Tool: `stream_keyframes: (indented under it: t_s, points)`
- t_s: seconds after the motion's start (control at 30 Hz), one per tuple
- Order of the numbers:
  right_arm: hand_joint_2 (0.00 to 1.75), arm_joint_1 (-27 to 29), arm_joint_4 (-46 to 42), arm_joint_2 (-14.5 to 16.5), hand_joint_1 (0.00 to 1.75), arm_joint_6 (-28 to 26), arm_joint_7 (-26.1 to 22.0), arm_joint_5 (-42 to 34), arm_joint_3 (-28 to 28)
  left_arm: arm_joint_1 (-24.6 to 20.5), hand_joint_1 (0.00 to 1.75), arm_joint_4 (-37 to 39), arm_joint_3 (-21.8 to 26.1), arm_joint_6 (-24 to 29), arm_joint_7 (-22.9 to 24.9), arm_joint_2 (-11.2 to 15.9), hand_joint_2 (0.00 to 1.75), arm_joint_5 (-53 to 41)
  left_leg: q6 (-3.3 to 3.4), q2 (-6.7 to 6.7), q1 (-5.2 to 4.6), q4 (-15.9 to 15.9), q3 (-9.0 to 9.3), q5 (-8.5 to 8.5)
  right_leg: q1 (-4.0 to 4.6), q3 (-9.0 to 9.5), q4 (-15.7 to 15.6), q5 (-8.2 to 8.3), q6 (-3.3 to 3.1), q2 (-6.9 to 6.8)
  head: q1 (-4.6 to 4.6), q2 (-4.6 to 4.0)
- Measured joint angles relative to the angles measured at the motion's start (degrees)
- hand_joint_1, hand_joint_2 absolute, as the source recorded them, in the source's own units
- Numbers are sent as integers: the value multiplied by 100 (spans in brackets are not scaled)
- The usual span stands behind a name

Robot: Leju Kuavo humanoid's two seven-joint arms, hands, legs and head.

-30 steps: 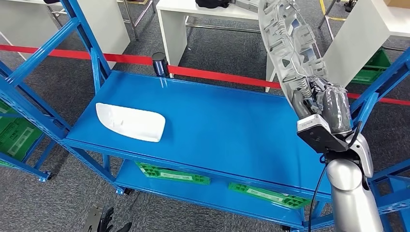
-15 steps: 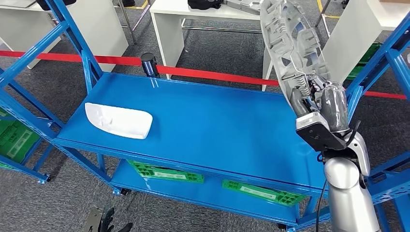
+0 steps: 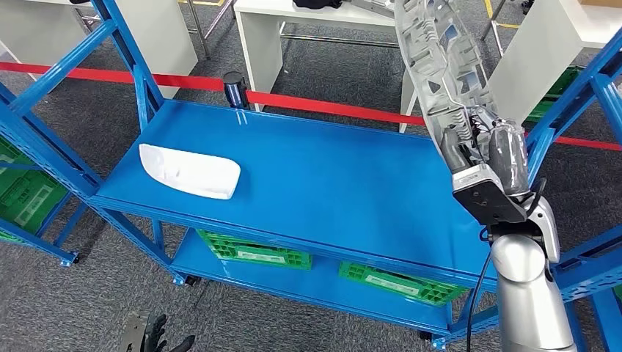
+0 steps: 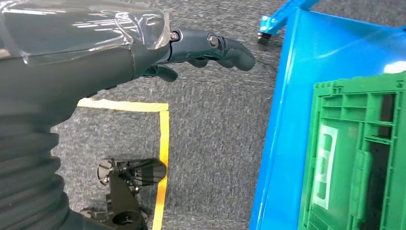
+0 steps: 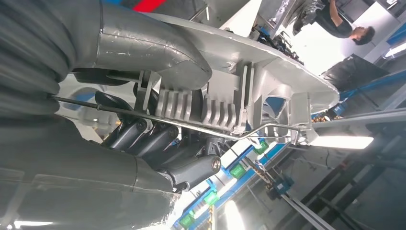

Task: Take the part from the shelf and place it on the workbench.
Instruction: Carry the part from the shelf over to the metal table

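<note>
Carrying is the step in hand: the right hand point(image 3: 480, 150) grips the grey ribbed part point(image 3: 440, 66), raised above the blue shelf's point(image 3: 330, 183) right end. Next, I judge, comes turning toward a workbench. The left hand point(image 4: 201, 48) hangs beside the shelf, fingers loosely apart, holding nothing.

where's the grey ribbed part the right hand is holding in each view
Head view: the grey ribbed part rises from the right hand at the picture's right, up to the top edge.
Right wrist view: the part spans the middle, the hand gripping it.
Left wrist view: not in it.
Shared landmark: the blue shelf, also in the left wrist view.
</note>
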Motion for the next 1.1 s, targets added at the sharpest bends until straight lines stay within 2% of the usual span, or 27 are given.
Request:
stream_keyframes:
  t_s: [0.03, 0.07, 0.2, 0.23, 0.27, 0.33, 0.37, 0.4, 0.43, 0.47, 0.5, 0.57, 0.6, 0.63, 0.7, 0.73, 0.77, 0.8, 0.87, 0.9, 0.93, 0.97, 1.0, 1.03, 1.07, 1.1]
  points:
    - [175, 0, -5, 33, 175, 16, 43, 25, 22, 37, 0, -79, 54, -56, 18, -33, 175, 10, -39, -3, 10, 60, -55, 2, -4, 170, -284, 88, 22, 20, -1, 0]
    - [175, -4, -14, 70, 175, 39, 92, 58, 43, 79, 0, -165, 106, -122, 38, -65, 175, -1, -80, -11, 10, 124, -104, 6, -3, 251, -436, 111, 0, 41, -2, 0]
    - [175, -2, -51, 201, 175, 99, 209, 139, 79, 237, 0, -393, 262, -298, 80, -180, 175, -112, -196, -41, 18, 198, -193, 62, 31, 177, -411, 138, -191, 79, -12, 0]
    - [175, 4, -62, 233, 175, 102, 220, 146, 85, 271, 0, -431, 298, -320, 83, -200, 175, -136, -225, -41, 33, 233, -219, 11, 24, 153, -415, 169, -243, 77, -14, 0]
    - [175, 10, -74, 264, 175, 103, 227, 152, 91, 306, 0, -470, 335, -338, 86, -223, 175, -164, -259, -42, 46, 355, -272, -123, 18, 119, -420, 208, -303, 73, -15, 0]
    - [175, 16, -101, 311, 175, 104, 232, 163, 97, 343, 0, -520, 401, -359, 81, -268, 175, -205, -316, -39, 60, 948, -470, -613, 24, 33, -422, 287, -388, 66, -27, 0]
    - [175, 17, -109, 328, 175, 106, 228, 170, 97, 349, 0, -534, 433, -364, 70, -281, 175, -232, -334, -39, 62, 1358, -587, -861, 37, -16, -420, 326, -409, 63, -27, 0]
    - [175, 19, -113, 345, 175, 111, 221, 176, 96, 349, 0, -541, 468, -369, 54, -288, 175, -265, -341, -39, 63, 1700, -663, -1024, 54, -64, -418, 364, -418, 62, -29, 0]
    - [175, 24, -115, 362, 175, 120, 211, 184, 95, 348, 0, -545, 504, -376, 33, -293, 175, -305, -333, -39, 63, 1881, -657, -1087, 72, -109, -417, 401, -421, 64, -29, 0]
    - [175, 29, -116, 377, 175, 131, 199, 191, 94, 347, 0, -547, 537, -386, 11, -295, 175, -345, -309, -40, 60, 1832, -541, -1048, 93, -150, -416, 436, -423, 68, -29, 0]
    - [175, 34, -120, 393, 175, 144, 189, 196, 93, 342, 0, -554, 569, -398, -8, -298, 175, -377, -265, -44, 51, 1556, -309, -942, 115, -186, -417, 470, -425, 74, -31, 0]
    - [175, 35, -133, 420, 175, 162, 170, 198, 90, 324, 0, -598, 621, -417, -33, -303, 175, -422, -134, -50, 7, 727, 276, -780, 140, -235, -424, 537, -412, 83, -25, 0]
    - [175, 33, -139, 432, 175, 167, 162, 198, 86, 313, 0, -632, 647, -426, -44, -312, 175, -436, -81, -48, -25, 417, 477, -738, 135, -249, -434, 572, -391, 77, -23, 0]
    - [175, 29, -143, 443, 175, 172, 153, 198, 82, 306, 0, -668, 675, -437, -50, -321, 175, -445, -42, -46, -58, 243, 575, -727, 119, -257, -444, 605, -360, 68, -26, 0]
    - [175, 24, -145, 459, 175, 184, 137, 198, 77, 305, 0, -736, 735, -465, -51, -344, 175, -469, 7, -38, -109, 146, 573, -648, 96, -263, -493, 685, -276, 56, -37, 0]
    - [175, 24, -142, 460, 175, 188, 126, 195, 74, 306, 0, -766, 761, -478, -49, -358, 175, -483, 30, -25, -106, 71, 577, -574, 99, -283, -492, 688, -254, 51, -39, 0]
    - [175, 19, -137, 458, 175, 190, 113, 191, 71, 303, 0, -794, 782, -490, -46, -373, 175, -494, 67, -9, -95, -13, 570, -484, 109, -330, -429, 617, -259, 47, -32, 0]
    - [175, 11, -131, 455, 175, 191, 100, 186, 68, 301, 0, -816, 800, -503, -45, -393, 175, -498, 92, 6, -79, -93, 548, -386, 123, -413, -260, 467, -285, 42, -27, 0]
    - [175, -2, -116, 453, 175, 191, 81, 178, 68, 297, 0, -838, 833, -528, -37, -435, 175, -505, 117, 19, -60, -149, 436, -240, 120, -656, 407, 20, -341, 37, -19, 0]
    - [175, -2, -107, 453, 175, 191, 76, 178, 69, 300, 0, -842, 847, -536, -32, -455, 175, -510, 105, 20, -58, -146, 365, -186, 112, -751, 758, -144, -328, 36, -20, 0]
    - [175, -1, -95, 452, 175, 191, 74, 178, 70, 303, 0, -843, 859, -540, -27, -470, 175, -514, 91, 21, -54, -143, 295, -136, 98, -778, 990, -221, -289, 35, -18, 0]
    - [175, -1, -84, 452, 175, 191, 74, 178, 73, 305, 0, -843, 868, -544, -25, -484, 175, -519, 70, 22, -45, -135, 225, -86, 80, -705, 1018, -203, -226, 33, -19, 0]
    - [175, -2, -75, 453, 175, 191, 73, 178, 77, 306, 0, -843, 879, -547, -22, -495, 175, -527, 43, 22, -30, -112, 151, -43, 57, -520, 825, -109, -149, 27, -19, 0]
    - [175, -4, -72, 454, 175, 191, 73, 178, 83, 306, 0, -843, 890, -553, -21, -504, 175, -536, 13, 22, -15, -66, 73, -10, 28, -245, 454, 0, -76, 10, -18, 0]
    - [175, -10, -70, 457, 175, 191, 73, 178, 90, 306, 0, -848, 904, -559, -20, -509, 175, -545, -20, 20, -10, 4, -19, 13, 17, 44, 46, 47, -32, -3, -13, 0]
    - [175, -9, -70, 462, 175, 190, 73, 177, 96, 309, 0, -853, 917, -566, -19, -514, 175, -553, -55, 18, -10, 76, -97, 31, 18, 233, -248, 68, -34, -6, -19, 0]
